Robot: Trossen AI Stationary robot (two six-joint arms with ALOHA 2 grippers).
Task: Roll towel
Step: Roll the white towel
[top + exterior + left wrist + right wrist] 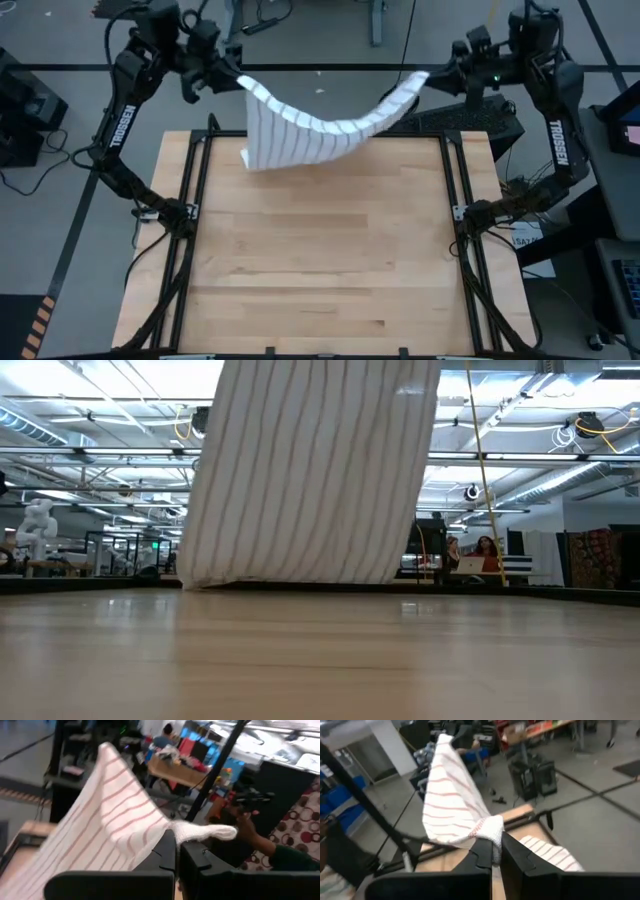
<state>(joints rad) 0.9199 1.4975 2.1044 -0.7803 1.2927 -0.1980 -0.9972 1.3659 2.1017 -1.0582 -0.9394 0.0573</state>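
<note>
The left tool [238, 84] and the right tool [428, 76] each pinch a corner of the towel [300, 130], which hangs between them, its lower edge just clear of the surface [330, 260].

I am working in a big open robotics lab or workshop hall. Above me in the low view run exposed white ceiling beams and ducts [520, 455] with hanging yellow cables [478, 450]. Across the room, 2 seated people [470, 552] sit at a desk, and a white robot figure [38, 525] stands at the far side. My light wooden table top [330, 260] sits on a grey concrete floor [300, 30] marked with black tape lines. My left wrist view shows a cluttered wooden workbench [185, 770] and stacked blue bins [235, 770].
</note>
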